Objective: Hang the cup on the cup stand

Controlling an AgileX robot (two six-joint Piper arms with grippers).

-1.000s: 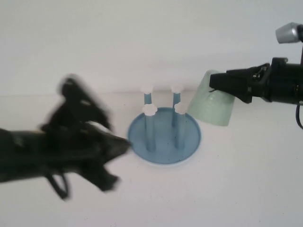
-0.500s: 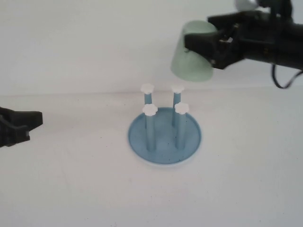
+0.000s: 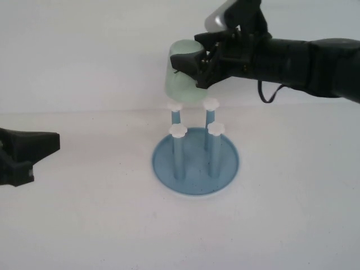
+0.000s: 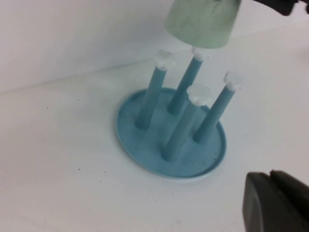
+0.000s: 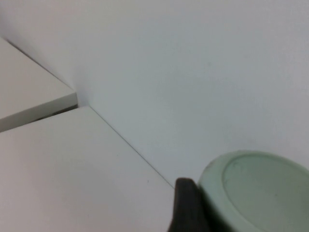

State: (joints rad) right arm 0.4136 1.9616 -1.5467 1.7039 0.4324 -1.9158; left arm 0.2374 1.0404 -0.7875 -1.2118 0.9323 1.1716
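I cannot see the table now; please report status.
Right claw holds cup, inverted, above rear-left peg of cup stand. Left claw shut, parked left. Nothing in the way.

No text, label, brand, number or sign can be read in any of the views; the surfaces that show are all plain.

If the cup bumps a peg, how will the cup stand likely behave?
The cup stand probably stays upright: its base is wide and flat. Its thin pegs may flex slightly. The right gripper holds the cup above them; the left gripper rests shut, away.
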